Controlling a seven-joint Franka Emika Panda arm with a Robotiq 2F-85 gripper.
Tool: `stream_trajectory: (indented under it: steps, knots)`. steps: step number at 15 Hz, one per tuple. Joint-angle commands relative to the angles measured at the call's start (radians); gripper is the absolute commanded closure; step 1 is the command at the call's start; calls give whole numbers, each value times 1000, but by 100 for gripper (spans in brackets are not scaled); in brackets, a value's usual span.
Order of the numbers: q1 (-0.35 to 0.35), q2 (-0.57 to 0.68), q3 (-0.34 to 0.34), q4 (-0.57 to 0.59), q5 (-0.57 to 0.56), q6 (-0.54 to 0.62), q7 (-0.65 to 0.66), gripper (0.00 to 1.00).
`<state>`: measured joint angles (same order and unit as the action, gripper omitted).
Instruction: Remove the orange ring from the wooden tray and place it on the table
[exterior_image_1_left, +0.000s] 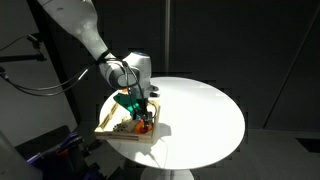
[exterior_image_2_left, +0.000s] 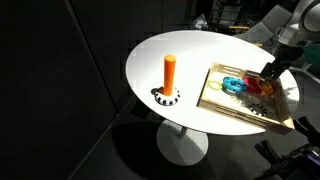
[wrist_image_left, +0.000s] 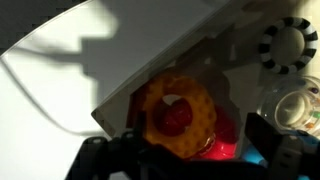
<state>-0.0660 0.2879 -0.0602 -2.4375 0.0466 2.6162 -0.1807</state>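
Note:
The orange ring (wrist_image_left: 178, 115) fills the middle of the wrist view, lying in the wooden tray (wrist_image_left: 150, 70) on top of a red rounded object (wrist_image_left: 225, 135) that shows through its hole. My gripper (wrist_image_left: 195, 150) is low over the tray, its dark fingers spread to either side of the ring, the left one close to it. The fingers look open, not closed on the ring. In both exterior views the gripper (exterior_image_1_left: 136, 106) (exterior_image_2_left: 268, 72) hangs over the tray (exterior_image_1_left: 112, 124) (exterior_image_2_left: 225, 104), which sits near the edge of the white table (exterior_image_1_left: 200, 110) (exterior_image_2_left: 180, 55). The ring shows beneath the gripper there.
An upright orange peg (exterior_image_2_left: 170, 72) stands on a black-and-white base on the table, apart from the tray. The tray also holds a blue ring (exterior_image_2_left: 233, 86), a black-and-white striped ring (wrist_image_left: 285, 45) and a clear ring (wrist_image_left: 295, 105). Dark surroundings lie beyond the table edge.

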Motion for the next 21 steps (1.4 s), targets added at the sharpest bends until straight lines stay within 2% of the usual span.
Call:
stream_trajectory:
  steps: [1, 5, 6, 7, 11, 15, 16, 18, 20, 21]
  knots:
    - [2, 24, 19, 4, -14, 35, 27, 0]
    - [12, 46, 27, 13, -27, 52, 35, 0]
    - [15, 50, 27, 16, -30, 53, 36, 21]
    - [17, 54, 27, 18, -31, 54, 37, 27]
    - [22, 66, 23, 24, -48, 54, 39, 60]
    - [-1, 34, 37, 32, -22, 16, 10, 91]
    - [-9, 24, 43, 35, -12, 6, 1, 96]
    - [-24, -2, 50, 42, 5, -13, -16, 92]
    - [-37, -32, 52, 52, 20, -31, -26, 97]
    - [-41, -45, 49, 60, 26, -38, -26, 95]
